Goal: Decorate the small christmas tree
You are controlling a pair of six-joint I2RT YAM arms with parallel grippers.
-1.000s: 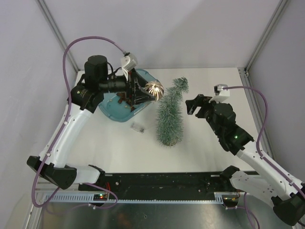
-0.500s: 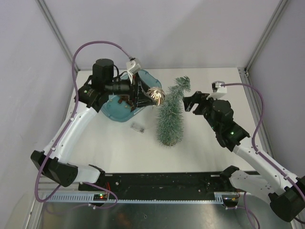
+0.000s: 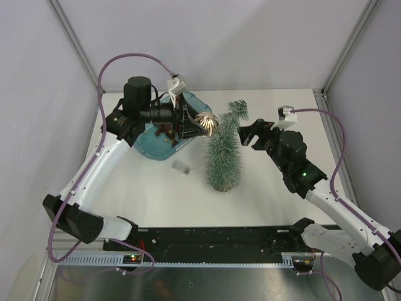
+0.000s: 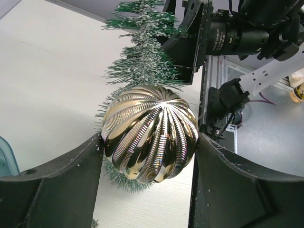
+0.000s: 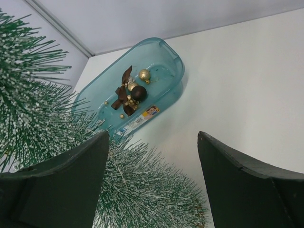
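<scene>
Tree: the small christmas tree (image 3: pixel 223 157) stands upright mid-desk (image 3: pixel 156 194), its bent tip toward the far edge, between the two claws.
Left claw (image 4: pixel 149 142): clamped on a ribbed gold bauble (image 4: pixel 150 128) just beside the tree's upper branches.
Right claw (image 3: pixel 247 135): jaws wide, holding nothing, close to the tree's other side.
Around: a teal tub (image 5: pixel 166 61) at the far left holds a brown star-shaped ornament (image 5: pixel 122 92), a dark bauble (image 5: pixel 138 92) and a small gold bauble (image 5: pixel 144 74); a small clear piece (image 3: pixel 182 167) lies between tub and tree.
In the way: only needles lie between bauble and trunk.
Change: both claws have barely moved; the tree has stayed put.
</scene>
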